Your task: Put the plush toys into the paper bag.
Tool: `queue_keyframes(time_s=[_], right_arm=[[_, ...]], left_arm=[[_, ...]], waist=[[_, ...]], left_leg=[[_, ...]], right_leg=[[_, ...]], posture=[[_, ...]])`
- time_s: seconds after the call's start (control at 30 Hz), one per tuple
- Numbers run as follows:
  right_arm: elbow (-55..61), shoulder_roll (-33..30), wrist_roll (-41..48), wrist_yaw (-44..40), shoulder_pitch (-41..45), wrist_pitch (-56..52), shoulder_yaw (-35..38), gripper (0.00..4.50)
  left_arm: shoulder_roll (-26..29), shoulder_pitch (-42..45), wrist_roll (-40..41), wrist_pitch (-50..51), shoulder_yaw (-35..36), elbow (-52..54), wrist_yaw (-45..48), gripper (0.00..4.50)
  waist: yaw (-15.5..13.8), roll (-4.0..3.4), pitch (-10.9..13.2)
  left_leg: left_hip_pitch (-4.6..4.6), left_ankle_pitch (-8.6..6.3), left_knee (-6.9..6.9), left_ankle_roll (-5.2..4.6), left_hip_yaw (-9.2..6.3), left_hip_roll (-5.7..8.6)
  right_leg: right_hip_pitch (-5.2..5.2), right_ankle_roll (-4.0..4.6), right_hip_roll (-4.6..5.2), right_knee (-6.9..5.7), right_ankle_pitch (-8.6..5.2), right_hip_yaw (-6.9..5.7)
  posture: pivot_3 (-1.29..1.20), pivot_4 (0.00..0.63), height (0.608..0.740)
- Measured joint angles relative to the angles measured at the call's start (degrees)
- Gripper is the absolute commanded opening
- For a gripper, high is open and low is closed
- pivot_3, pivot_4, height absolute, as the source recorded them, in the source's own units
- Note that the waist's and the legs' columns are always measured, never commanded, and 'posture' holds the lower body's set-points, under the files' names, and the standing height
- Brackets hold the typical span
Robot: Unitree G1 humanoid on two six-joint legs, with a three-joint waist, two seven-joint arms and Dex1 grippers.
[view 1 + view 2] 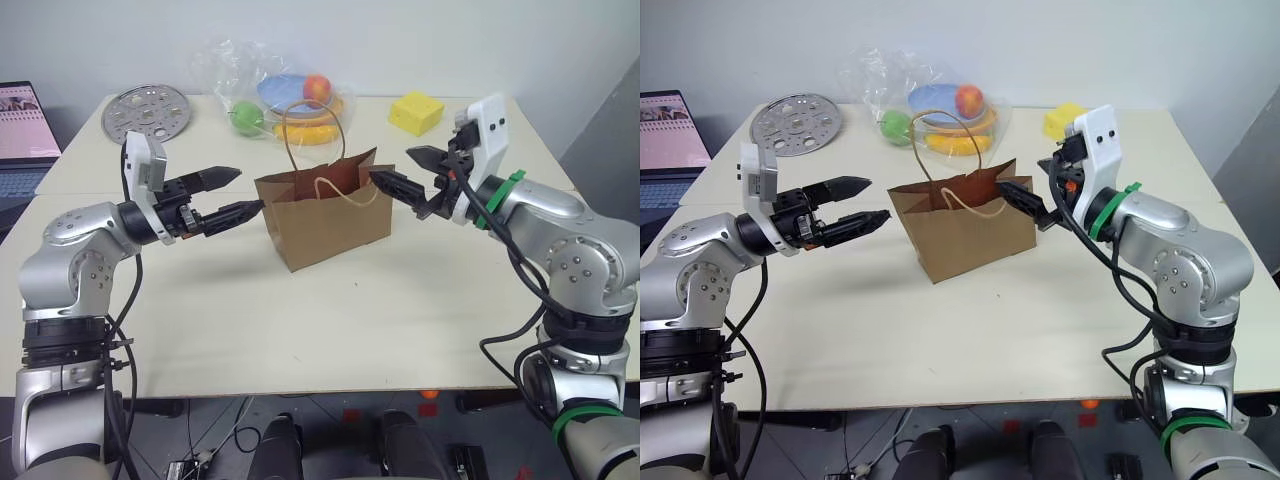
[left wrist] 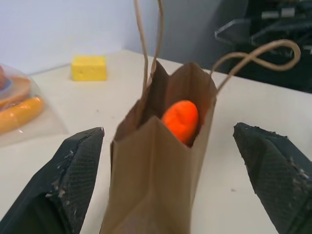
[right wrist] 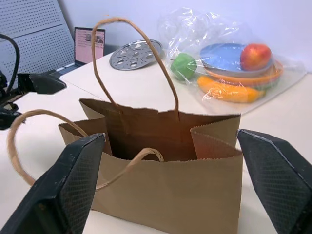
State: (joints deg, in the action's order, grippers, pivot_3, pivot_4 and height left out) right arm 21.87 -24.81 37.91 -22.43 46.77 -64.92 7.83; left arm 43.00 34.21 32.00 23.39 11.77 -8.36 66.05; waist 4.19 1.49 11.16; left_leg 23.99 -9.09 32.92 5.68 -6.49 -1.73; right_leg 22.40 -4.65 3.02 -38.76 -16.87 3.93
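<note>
The brown paper bag stands upright in the middle of the table, its mouth open and one loop handle up and the other flopped outward. Inside it, in the left wrist view, lies an orange plush toy, partly hidden by the bag's wall. My left gripper is open just left of the bag, pointing at its side, with nothing between its fingers. On the bag's right side my right gripper is open too, level with the rim and empty. The bag's inside looks dark in the right wrist view.
Behind the bag lies a clear plastic bag with toy fruit and plates. A yellow block sits at the back right and a round metal disc at the back left. A laptop stands off the table's left side.
</note>
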Motion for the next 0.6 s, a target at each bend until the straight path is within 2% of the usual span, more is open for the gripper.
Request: queue_keyframes(time_s=[0.13, 0.3, 0.6], right_arm=[[1.11, -2.12, 6.0, -5.81, 3.47, -1.63, -0.21, 4.5], [6.54, -6.92, 12.19, -12.42, 3.94, -2.52, -2.82, 4.5], [7.71, -9.9, 12.84, -12.26, 3.69, -1.86, -4.21, 4.5]], left_arm=[[-3.65, 0.45, -4.63, -6.55, -3.74, -4.54, 0.38, 4.44], [-7.25, 3.34, -7.84, -12.41, -5.86, -11.82, 0.27, 4.44], [-9.24, 6.74, -10.15, -16.81, -6.1, -16.53, -1.56, 4.44]], waist=[[-0.26, -0.05, 0.03], [-0.83, -0.03, 0.04], [-0.83, -0.03, 0.04]], left_leg=[[0.01, 0.0, 0.0, 0.0, 0.01, 0.0], [0.04, 0.0, 0.02, -0.01, -0.01, 0.0], [0.05, -0.01, 0.05, -0.01, 0.0, 0.0]], right_leg=[[0.0, 0.0, -0.01, 0.0, 0.0, -0.01], [0.01, 0.0, 0.0, 0.02, 0.0, -0.04], [0.0, -0.01, 0.0, 0.02, 0.0, -0.02]], posture=[[0.0, 0.15, 0.74], [0.0, 0.15, 0.74], [0.0, 0.15, 0.74]])
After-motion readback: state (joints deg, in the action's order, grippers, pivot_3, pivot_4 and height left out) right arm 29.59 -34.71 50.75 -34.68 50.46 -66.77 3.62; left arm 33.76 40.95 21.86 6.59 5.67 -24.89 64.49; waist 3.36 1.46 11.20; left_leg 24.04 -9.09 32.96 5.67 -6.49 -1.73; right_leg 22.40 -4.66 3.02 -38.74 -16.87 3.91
